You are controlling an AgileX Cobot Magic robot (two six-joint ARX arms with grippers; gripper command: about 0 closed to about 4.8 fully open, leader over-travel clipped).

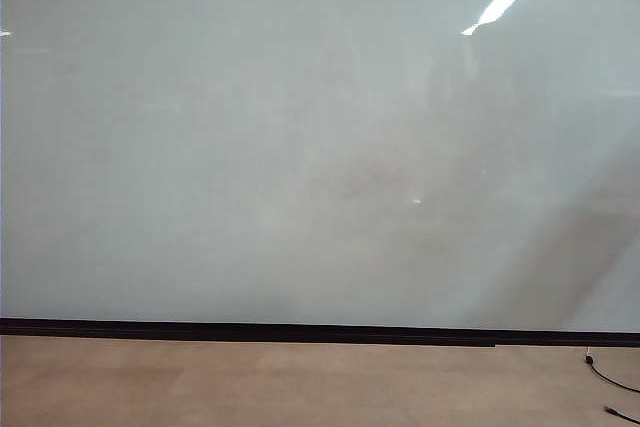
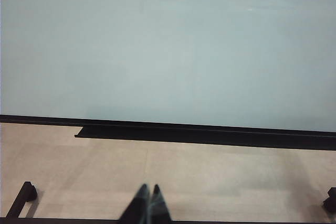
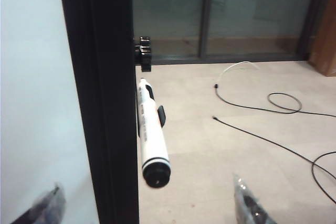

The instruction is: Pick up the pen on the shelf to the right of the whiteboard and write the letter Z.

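One white pen (image 3: 151, 132) sits in a clip on the black frame (image 3: 105, 103) beside the one whiteboard (image 1: 300, 147), its dark end toward the right gripper (image 3: 147, 203), whose two fingers stand wide apart and empty on either side. The left gripper (image 2: 147, 205) hangs over the floor with both fingertips pressed together, holding nothing.

The left gripper (image 2: 148, 203) shows only two slim dark fingers (image 2: 137, 207), glossy with a grey sheen, tapering to narrow tips — pressed together. The right gripper (image 3: 147, 203) shows two blurred dark fingertips (image 3: 251, 205) set wide apart — each covered in a clear, shiny film.
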